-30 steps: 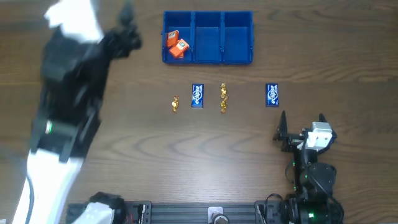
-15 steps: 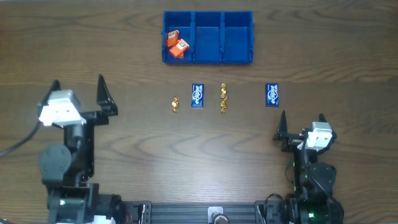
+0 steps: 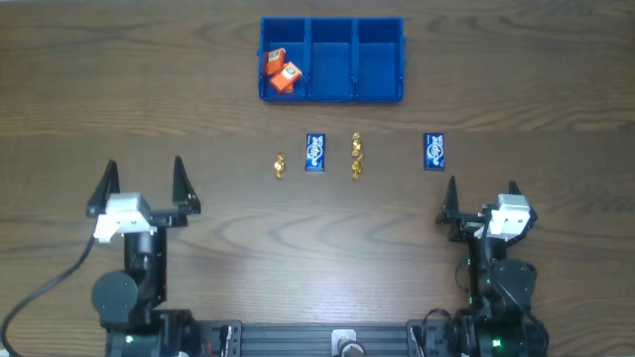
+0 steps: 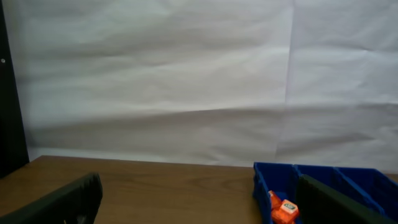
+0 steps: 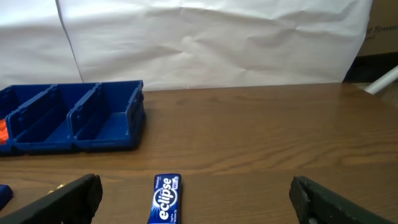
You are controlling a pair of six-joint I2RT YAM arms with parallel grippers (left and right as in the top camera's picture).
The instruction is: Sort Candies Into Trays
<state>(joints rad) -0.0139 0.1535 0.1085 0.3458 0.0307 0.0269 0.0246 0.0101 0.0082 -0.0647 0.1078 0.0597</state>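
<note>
Right gripper (image 3: 481,188): open, jaws wide, holding nothing, well above the table (image 3: 556,99) close to its own base. Left gripper (image 3: 144,171): likewise open and unladen, near its base, well apart from every candy. Tray (image 3: 332,97) at the far side, three compartments; two orange candies (image 3: 281,67) in the left one. In a row on the table between tray and arms: single gold candy (image 3: 281,165), left pack (image 3: 316,153), gold pair (image 3: 357,146), right pack (image 3: 434,151). Key relation: right pack lies just ahead of the right gripper, toward the tray, a little to the left-arm side of the gripper's centre line; the right wrist view puts it between the lines of the two fingers. Its long axis runs tray-to-arm, i.e. along the reach, so the jaws as they stand would close across its short side; no wrist turn looks needed. Right arm is plainly the nearer. Judgement: sorting is early, five pieces unsorted; the likely next move is right arm forward and down onto the right pack.
</note>
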